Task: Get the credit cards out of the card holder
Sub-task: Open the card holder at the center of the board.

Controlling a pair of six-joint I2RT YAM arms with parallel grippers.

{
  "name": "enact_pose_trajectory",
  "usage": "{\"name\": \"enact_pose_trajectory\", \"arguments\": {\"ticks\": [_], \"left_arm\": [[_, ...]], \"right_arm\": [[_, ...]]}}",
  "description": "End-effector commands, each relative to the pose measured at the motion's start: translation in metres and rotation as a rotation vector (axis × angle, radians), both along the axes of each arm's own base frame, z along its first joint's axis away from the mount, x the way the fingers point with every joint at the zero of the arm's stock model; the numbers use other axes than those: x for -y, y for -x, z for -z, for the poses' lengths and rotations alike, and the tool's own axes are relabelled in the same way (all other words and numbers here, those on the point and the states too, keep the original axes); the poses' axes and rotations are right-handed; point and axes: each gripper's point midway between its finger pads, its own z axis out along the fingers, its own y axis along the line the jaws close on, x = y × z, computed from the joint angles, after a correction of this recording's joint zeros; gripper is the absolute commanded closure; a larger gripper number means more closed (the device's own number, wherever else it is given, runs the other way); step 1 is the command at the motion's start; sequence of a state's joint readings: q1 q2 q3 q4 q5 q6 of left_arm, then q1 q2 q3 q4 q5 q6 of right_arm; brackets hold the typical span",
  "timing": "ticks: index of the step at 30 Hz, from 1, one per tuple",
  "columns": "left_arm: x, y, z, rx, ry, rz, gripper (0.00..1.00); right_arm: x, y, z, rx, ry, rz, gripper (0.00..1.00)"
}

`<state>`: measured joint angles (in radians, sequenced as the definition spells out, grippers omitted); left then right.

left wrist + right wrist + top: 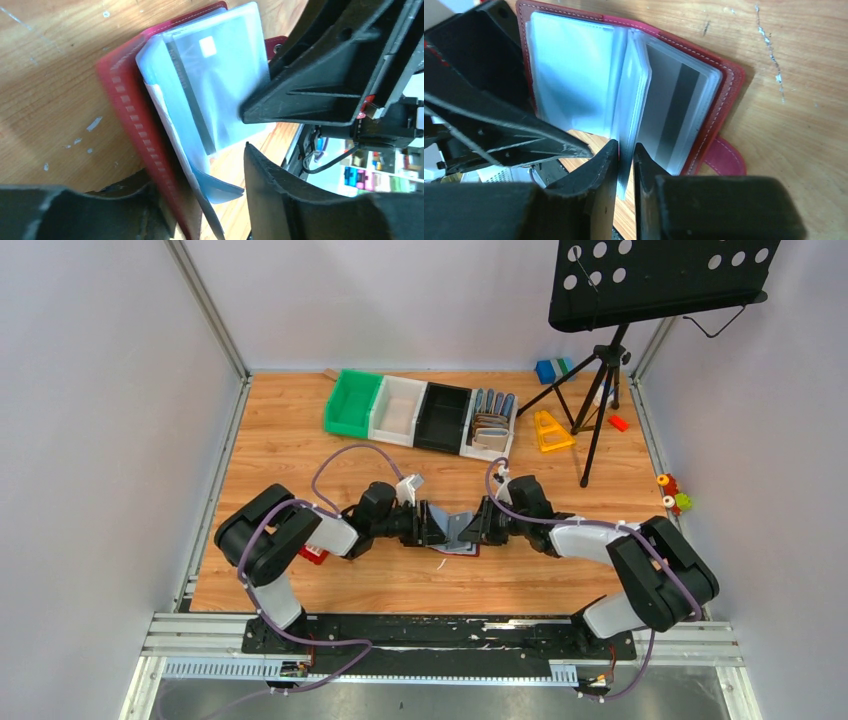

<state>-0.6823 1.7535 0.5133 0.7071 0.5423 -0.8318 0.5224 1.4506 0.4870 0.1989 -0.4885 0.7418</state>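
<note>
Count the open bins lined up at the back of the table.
4, in one row along the far edge of the table, left to right: green bin, white bin, black bin, then a white end bin holding upright wallets. None seems hidden.

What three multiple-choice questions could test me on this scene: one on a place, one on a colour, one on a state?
1. Where is the card holder?
A. in a bin
B. on the wooden table
C. on the music stand

2. What colour is its cover?
A. blue
B. yellow
C. dark red

3. What is the right claw doing?
A. pinching a clear sleeve
B. standing wide open
C. gripping a bin

Answers:
1 B, it lies open on the bare wood.
2 C, the stitched cover shows red in both close views.
3 A, one sleeve's edge sits squeezed inside the claw.
</note>
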Motion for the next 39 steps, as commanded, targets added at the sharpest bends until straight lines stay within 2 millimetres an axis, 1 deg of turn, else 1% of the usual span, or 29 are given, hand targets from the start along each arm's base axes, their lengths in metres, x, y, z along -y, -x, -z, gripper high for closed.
{"name": "enact_pose_trajectory", "arguments": {"ticks": [1,2,3,7,8,10,13,14,15,17,20,22,24,27,29,33,35,39], "left_arm": [[-0.035,0.001,0.031,-0.021,-0.215,-0.055,0.39],[-0.043,0.001,0.031,-0.02,-0.249,-0.071,0.34],[-0.05,-0.001,0.031,-0.007,-0.275,-0.082,0.31],[-0.074,-0.007,0.031,0.021,-0.374,-0.13,0.28],[-0.077,-0.009,0.03,0.029,-0.389,-0.134,0.28],[-0.077,-0.009,0.028,0.032,-0.387,-0.126,0.32],[-0.069,-0.007,0.024,0.028,-0.346,-0.095,0.43],[-0.066,-0.007,0.023,0.023,-0.334,-0.089,0.48],[-0.065,-0.007,0.023,0.019,-0.326,-0.084,0.57],[-0.064,-0.006,0.024,0.005,-0.318,-0.082,0.68],[-0.064,-0.006,0.024,-0.003,-0.292,-0.093,0.76],[-0.059,-0.005,0.021,-0.008,-0.246,-0.092,0.81],[-0.052,-0.003,0.019,-0.02,-0.201,-0.076,0.89],[-0.049,-0.003,0.021,-0.034,-0.184,-0.074,0.99],[-0.05,-0.003,0.024,-0.035,-0.195,-0.078,1.0],[-0.052,-0.007,0.024,-0.03,-0.212,-0.094,1.0],[-0.054,-0.009,0.024,-0.025,-0.227,-0.1,1.0],[-0.056,-0.01,0.024,-0.018,-0.25,-0.1,1.0]], "right_arm": [[0.003,-0.005,0.005,0.038,0.02,-0.005,0.84],[0.005,-0.004,0.006,0.039,0.027,-0.005,0.86],[0.006,-0.004,0.008,0.04,0.034,-0.006,0.87],[0.008,0.0,0.013,0.039,0.033,-0.014,0.89],[0.008,0.0,0.013,0.04,0.028,-0.019,0.89],[0.007,0.001,0.014,0.04,0.024,-0.024,0.89],[0.006,0.002,0.013,0.044,0.017,-0.036,0.89],[0.006,0.002,0.013,0.044,0.015,-0.038,0.89],[0.006,0.003,0.013,0.043,0.016,-0.039,0.89],[0.008,0.003,0.014,0.042,0.026,-0.038,0.89],[0.009,0.003,0.012,0.05,0.036,-0.035,0.88],[0.008,0.002,0.01,0.055,0.03,-0.043,0.84],[0.005,0.002,0.005,0.056,0.015,-0.058,0.75],[0.005,0.004,-0.001,0.065,0.007,-0.06,0.65],[0.008,0.003,-0.004,0.083,0.021,-0.045,0.6],[0.013,0.004,-0.008,0.113,0.027,-0.026,0.58],[0.014,0.004,-0.013,0.125,0.018,-0.022,0.59],[0.015,0.004,-0.021,0.152,0.005,-0.015,0.67]]}}
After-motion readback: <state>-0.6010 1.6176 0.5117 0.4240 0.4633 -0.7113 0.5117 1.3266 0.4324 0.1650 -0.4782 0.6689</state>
